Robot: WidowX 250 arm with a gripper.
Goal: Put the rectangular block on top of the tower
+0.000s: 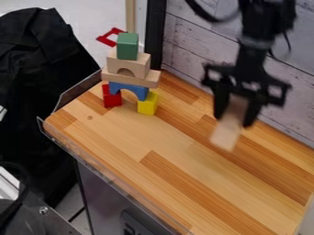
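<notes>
Rectangular block (229,131): pale wood, held at a slant over the desk (184,158), near the plank wall (184,53) and well apart from the tower (135,63).
Fingers (219,108): closed on the block's upper part, parted only by its width.
Tower top: crowned by a green block (127,47), upright on a wooden arch (140,69).
Tower base: a wooden slat (144,81) is carried by a blue arch (127,87), propped on red (110,97) and yellow blocks (147,104).
</notes>
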